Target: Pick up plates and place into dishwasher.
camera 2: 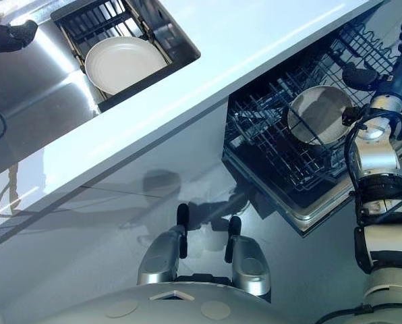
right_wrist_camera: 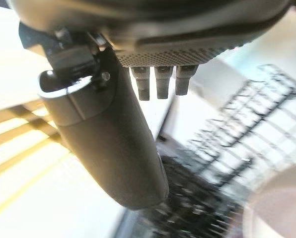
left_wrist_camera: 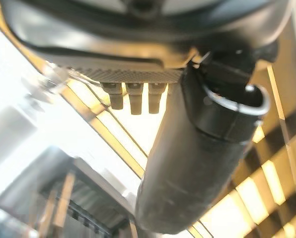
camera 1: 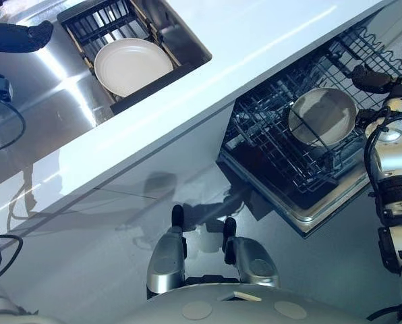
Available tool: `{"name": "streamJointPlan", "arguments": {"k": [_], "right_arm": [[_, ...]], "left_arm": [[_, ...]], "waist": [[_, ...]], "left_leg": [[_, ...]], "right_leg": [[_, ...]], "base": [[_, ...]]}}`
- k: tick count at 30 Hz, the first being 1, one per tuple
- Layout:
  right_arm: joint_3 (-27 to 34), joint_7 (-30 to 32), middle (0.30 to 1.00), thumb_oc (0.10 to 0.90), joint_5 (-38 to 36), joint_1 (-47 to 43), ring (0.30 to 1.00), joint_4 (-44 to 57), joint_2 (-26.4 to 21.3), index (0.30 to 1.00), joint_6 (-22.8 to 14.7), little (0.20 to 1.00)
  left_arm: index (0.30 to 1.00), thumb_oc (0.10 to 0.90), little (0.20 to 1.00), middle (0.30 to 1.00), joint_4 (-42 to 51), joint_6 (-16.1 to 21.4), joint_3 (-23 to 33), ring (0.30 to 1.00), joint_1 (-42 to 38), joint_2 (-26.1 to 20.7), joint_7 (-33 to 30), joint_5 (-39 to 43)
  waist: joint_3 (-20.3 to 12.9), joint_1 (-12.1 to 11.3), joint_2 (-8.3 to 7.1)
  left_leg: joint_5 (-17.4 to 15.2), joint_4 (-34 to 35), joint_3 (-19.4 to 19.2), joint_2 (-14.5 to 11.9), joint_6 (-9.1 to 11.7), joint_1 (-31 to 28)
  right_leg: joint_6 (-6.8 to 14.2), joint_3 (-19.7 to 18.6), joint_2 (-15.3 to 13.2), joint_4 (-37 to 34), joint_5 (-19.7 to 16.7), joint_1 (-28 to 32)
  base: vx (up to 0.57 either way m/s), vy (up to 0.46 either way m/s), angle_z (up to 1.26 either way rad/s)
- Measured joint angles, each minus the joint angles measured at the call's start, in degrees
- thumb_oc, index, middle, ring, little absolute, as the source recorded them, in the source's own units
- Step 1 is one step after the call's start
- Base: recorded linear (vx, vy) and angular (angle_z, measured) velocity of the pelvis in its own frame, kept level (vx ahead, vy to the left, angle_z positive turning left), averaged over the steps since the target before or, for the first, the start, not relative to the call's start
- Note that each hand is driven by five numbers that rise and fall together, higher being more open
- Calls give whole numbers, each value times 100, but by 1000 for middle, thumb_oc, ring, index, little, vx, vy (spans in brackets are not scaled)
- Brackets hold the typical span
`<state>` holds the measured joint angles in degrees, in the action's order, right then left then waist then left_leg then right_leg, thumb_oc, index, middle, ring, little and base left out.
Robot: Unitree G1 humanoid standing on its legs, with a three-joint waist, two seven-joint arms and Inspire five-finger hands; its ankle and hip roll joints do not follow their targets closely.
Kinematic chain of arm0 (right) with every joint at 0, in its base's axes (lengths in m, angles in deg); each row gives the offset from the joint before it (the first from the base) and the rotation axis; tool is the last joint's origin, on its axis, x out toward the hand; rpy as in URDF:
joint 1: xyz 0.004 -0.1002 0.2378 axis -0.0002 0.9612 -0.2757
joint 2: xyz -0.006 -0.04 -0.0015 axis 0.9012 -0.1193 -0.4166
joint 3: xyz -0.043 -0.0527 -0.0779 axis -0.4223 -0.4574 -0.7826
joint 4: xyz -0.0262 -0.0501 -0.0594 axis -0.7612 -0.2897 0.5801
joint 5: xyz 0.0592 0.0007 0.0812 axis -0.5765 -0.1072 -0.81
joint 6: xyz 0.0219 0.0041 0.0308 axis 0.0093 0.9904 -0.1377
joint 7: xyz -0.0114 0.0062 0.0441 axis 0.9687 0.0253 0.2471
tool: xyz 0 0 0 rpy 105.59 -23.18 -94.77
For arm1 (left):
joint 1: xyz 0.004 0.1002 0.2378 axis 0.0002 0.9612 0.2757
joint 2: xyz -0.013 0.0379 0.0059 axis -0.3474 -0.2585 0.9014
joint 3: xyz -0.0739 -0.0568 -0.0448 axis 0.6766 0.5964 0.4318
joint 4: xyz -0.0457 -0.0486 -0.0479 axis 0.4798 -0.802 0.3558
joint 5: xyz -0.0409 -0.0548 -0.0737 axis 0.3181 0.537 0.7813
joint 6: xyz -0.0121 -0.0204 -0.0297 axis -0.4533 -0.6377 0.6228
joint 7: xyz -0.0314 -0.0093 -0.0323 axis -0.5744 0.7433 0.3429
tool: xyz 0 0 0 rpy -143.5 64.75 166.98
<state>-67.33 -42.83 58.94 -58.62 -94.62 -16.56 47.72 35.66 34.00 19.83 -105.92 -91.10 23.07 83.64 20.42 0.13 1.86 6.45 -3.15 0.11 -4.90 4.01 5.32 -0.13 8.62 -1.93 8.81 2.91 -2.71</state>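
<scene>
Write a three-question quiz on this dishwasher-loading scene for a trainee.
1. True or false: one round white plate lies in the black rack over the steel sink.
2. The other white plate sits in: A) the steel sink B) the dark wire dishwasher rack C) the black rack.
3. Fill in: the right hand, beside the dishwasher rack, holds ___.
Key: 1 true; 2 B; 3 nothing.

Bright glare on the steel sink [camera 1: 56, 77] and white counter [camera 1: 255, 40], the open dishwasher [camera 1: 268, 138] in dimmer shade.
</scene>
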Motion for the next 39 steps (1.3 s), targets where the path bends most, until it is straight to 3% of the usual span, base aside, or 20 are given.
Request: {"name": "streamJointPlan", "arguments": {"k": [3,6,10,13,16,22,27,39], "right_arm": [[152,-7,900,800,159,250,900,426,79,900,-223,900],[285,-77,900,800,150,664,900,526,347,900,-468,900],[384,-337,900,800,125,1403,900,596,559,900,-557,900],[378,-660,900,800,125,1977,900,652,794,900,-599,900],[347,-795,900,800,139,2252,900,653,863,900,-599,900],[256,-911,900,800,157,2343,900,734,859,900,-599,900],[101,-929,900,800,180,2659,900,1002,856,900,-599,900],[77,-939,900,800,173,2755,900,1028,856,900,-590,900]], "left_arm": [[900,800,900,900,155,-97,10,900,-1,0,92,-12],[900,800,900,900,143,-349,-2,900,15,1,291,-216],[900,800,900,900,105,-705,-12,900,36,0,600,-463],[900,800,900,900,-105,-1118,-76,900,37,0,966,-677],[900,800,900,900,-386,-1559,-355,900,-25,-31,1345,-872],[900,800,900,900,-1248,-2264,-1113,900,-440,-32,1941,-1139],[900,800,900,900,-1731,-2753,-1201,900,-500,-42,2081,-1518],[900,800,900,900,-2143,-3200,-1190,900,-514,-168,2554,-2254]], "waist": [[-58,96,-10],[-360,278,-44],[-606,450,-42],[-835,705,7],[-950,982,54],[-965,1253,78],[-965,1249,78],[-967,1151,76]], "left_leg": [[-1,92,-135,9,-11,-106],[-21,200,-293,45,-60,-190],[-22,525,-618,132,-140,-611],[-35,812,-873,204,-198,-917],[-94,824,-1128,279,-273,-1048],[-153,825,-1348,295,-288,-1106],[-189,825,-1407,310,-284,-1113],[-216,824,-1403,316,-249,-1112]], "right_leg": [[27,-93,-22,-22,-18,3],[83,-212,-30,-131,-57,12],[177,-344,-96,-254,-122,150],[250,-349,-171,-405,-180,277],[296,-360,-240,-537,-290,318],[300,-390,-252,-633,-423,279],[304,-478,-241,-672,-500,223],[308,-478,-238,-675,-506,215]], "base": [[-73,223,-20],[-73,254,-25],[-53,267,-42],[-56,202,-42],[-48,165,-43],[-38,123,-26],[-23,72,-15],[-5,13,0]]}}
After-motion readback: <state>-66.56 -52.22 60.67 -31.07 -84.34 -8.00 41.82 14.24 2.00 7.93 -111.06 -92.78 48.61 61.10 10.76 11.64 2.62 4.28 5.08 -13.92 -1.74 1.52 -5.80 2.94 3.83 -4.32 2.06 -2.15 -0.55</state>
